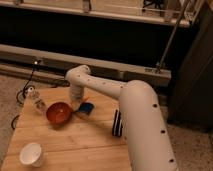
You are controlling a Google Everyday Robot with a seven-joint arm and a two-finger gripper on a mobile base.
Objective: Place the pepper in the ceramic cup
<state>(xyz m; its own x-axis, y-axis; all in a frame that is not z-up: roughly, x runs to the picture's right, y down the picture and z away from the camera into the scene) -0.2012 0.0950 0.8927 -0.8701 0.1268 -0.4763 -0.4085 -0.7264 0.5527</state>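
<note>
Your gripper (78, 104) is low over the desk (75, 142), fingers together. The pepper (84, 100) pokes out at their 2 o'clock, touching them; can't tell if it's truly clamped. Bowl (59, 113) just beside, 8 o'clock. Cup (31, 154) well apart, 7 o'clock.

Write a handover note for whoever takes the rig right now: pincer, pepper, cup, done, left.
Pincer: shut, low over the table, between the red-orange bowl and the flat blue object.
Pepper: thin orange sliver right at the pincer; whether it is actually gripped can't be told.
Ceramic cup: white, upright, at the table corner nearest the camera on the view's left, apart from the arm; no pepper in it.
Done: reach to the pepper, pincer closed.
Left: confirm the grip, lift, carry past the bowl to the cup, release inside.
</note>
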